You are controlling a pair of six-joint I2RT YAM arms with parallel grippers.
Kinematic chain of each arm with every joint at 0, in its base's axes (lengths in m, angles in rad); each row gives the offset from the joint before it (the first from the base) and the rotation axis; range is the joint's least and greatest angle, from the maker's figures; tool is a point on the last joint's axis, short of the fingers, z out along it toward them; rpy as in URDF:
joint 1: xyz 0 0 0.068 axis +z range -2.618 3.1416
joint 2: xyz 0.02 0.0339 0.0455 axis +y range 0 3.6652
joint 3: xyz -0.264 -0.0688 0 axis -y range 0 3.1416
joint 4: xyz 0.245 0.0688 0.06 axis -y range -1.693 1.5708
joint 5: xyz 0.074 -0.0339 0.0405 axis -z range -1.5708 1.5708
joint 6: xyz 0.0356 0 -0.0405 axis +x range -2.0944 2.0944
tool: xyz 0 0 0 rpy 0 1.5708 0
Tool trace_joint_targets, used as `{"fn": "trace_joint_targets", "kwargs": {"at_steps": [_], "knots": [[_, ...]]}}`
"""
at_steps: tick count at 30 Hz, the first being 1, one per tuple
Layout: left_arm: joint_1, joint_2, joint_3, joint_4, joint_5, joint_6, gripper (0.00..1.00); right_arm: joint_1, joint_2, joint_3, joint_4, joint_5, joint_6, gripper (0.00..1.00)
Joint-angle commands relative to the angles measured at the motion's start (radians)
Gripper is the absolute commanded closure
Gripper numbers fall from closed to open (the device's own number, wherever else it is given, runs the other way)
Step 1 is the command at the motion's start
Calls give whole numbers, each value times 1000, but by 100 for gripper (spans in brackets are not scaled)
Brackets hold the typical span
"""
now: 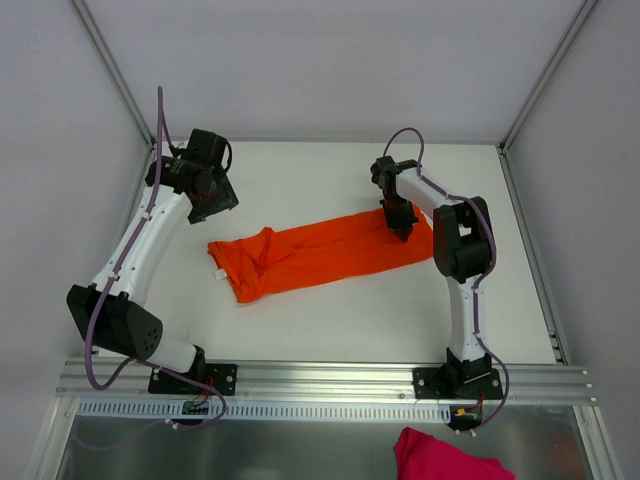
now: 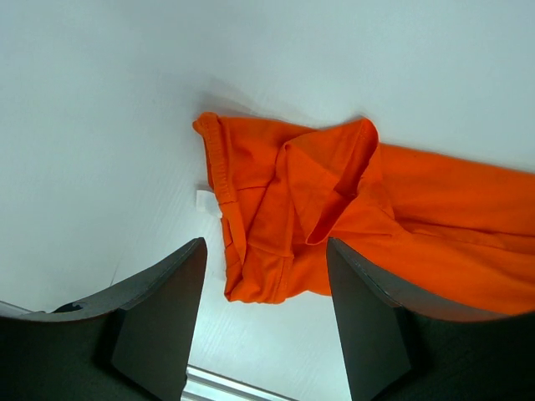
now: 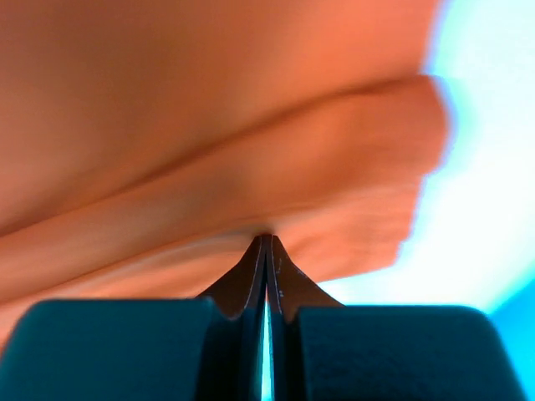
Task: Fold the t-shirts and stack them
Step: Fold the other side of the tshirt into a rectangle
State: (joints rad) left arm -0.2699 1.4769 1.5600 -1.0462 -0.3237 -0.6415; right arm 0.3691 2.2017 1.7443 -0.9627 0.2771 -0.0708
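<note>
Left arm stretches forward with the left gripper (image 2: 266,251) spread open; right arm bends inward, the right gripper (image 3: 267,241) closed tight, pointing down.

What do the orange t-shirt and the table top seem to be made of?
The orange t-shirt looks like soft matte fabric, perhaps cotton knit: it lies limp, folded and creased. The table looks like a hard, smooth white sheet with an even surface; exact material unclear.

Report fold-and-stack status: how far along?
Done: orange t-shirt looks folded lengthwise into a narrow strip on the table. In hand: right tool is shut on its right end; left tool is open near the collar end, touching nothing. Left: the crosswise folds, then stacking. A pink cloth sits bunched beyond the near rail.
</note>
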Motion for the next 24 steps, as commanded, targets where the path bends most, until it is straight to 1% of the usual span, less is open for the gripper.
{"fn": "trace_joint_targets", "kwargs": {"at_steps": [1, 2, 4, 5, 7, 8, 9, 10, 11, 12, 13, 14, 16, 17, 19, 20, 21, 22, 24], "knots": [[8, -55, -29, -14, -21, 5, 40, -39, -33, 6, -77, 345, 20, 99], [9, -73, -40, -6, -15, 2, 40, -50, -36, 4, -83, 447, 38, 99], [8, -93, -77, -3, -9, -4, 40, -73, -46, -14, -84, 543, 57, 99], [8, -113, -89, 6, 3, -3, 40, -79, -60, -22, -76, 629, 66, 99], [8, -128, -133, 12, 18, -1, 40, -90, -85, -54, -54, 677, 68, 99], [9, -142, -147, 17, 32, 2, 40, -93, -124, -61, -30, 672, 95, 99], [8, -151, -179, 35, 69, 5, 40, -98, -152, -72, 11, 521, 89, 99], [8, -161, -198, 44, 89, 8, 41, -111, -195, -130, 74, 350, 9, 99], [8, -182, -218, 58, 104, 8, 41, -119, -241, -164, 190, 186, -4, 99], [8, -193, -259, 86, 139, 8, 41, -124, -311, -189, 224, -96, -4, 99], [6, -204, -279, 97, 152, 2, 41, -125, -325, -186, 237, -196, 26, 99], [6, -214, -313, 104, 159, -3, 41, -124, -323, -163, 222, -434, 38, 99], [8, -222, -340, 124, 175, -15, 42, -116, -284, -132, 219, -611, 87, 99], [5, -233, -354, 132, 179, -20, 42, -111, -272, -132, 249, -791, 100, 99], [5, -242, -388, 156, 184, -23, 42, -75, -248, -147, 291, -881, 126, 99], [6, -247, -403, 163, 186, -24, 42, -59, -225, -131, 291, -973, 123, 99], [5, -247, -409, 169, 190, -24, 42, -32, -199, -109, 276, -984, 121, 99], [5, -244, -416, 175, 205, -26, 42, -16, -133, -85, 256, -984, 112, 99], [5, -234, -432, 184, 242, -23, 42, 20, -67, 9, 182, -931, 78, 99]]}}
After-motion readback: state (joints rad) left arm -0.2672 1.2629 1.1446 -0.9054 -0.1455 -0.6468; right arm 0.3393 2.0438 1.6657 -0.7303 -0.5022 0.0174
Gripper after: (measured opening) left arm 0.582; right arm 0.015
